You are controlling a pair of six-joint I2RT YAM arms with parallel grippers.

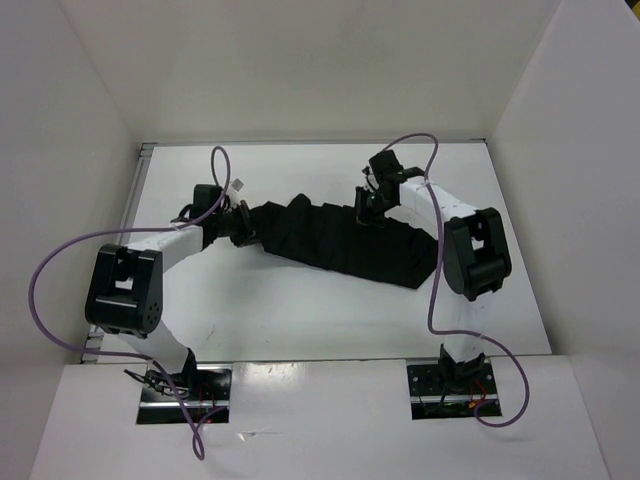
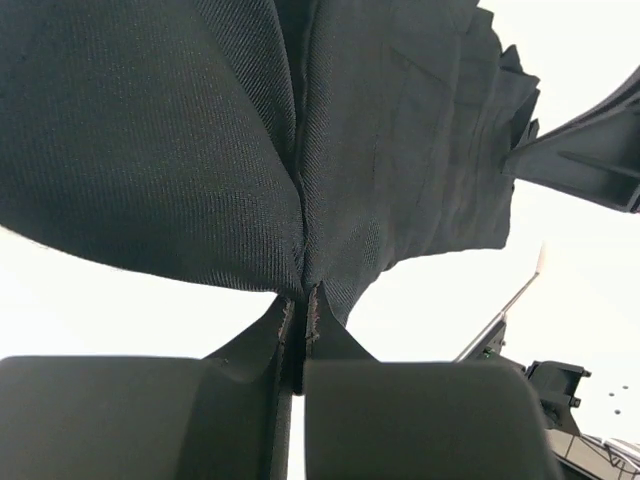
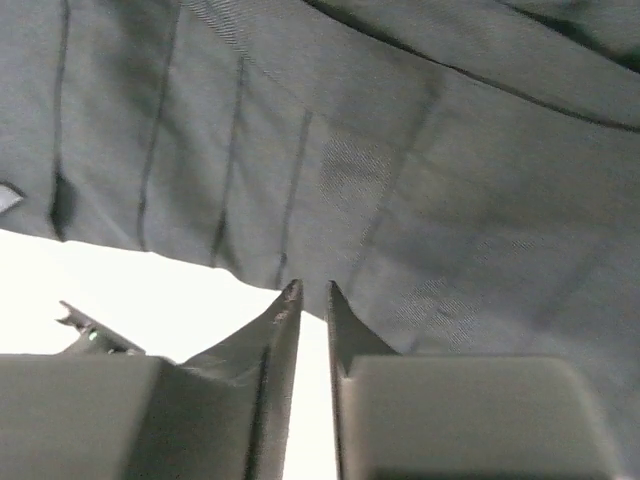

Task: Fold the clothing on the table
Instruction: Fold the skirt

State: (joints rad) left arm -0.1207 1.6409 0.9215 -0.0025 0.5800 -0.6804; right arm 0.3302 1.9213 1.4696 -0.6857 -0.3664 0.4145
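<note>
**A:** Nearest to the lens, in the left wrist view, the left gripper [image 2: 302,305] has its two fingers pressed together. A fold of the clothing [image 2: 150,130] is pinched between them.

**B:** And the right gripper?

**A:** The right gripper [image 3: 310,292] has its tips only a narrow slit apart, right at the hem. The tips touch the edge of the fabric, but I cannot tell if any cloth is already between them.

**B:** Where does the garment lie?

**A:** On the table [image 1: 300,330], as a long dark band between the two arms, with pleat ridges running across it. One gripper is at the left end, the other partway along the back edge.

**B:** How will it handle, in your opinion?

**A:** I judge it soft, light and limp. It will sag and bunch wherever nothing supports it. The weave looks matte, so I do not expect it to slip easily. The best hold is on the hem near the two end corners, so the fold stays even. A grip in the middle would only gather it.
</note>
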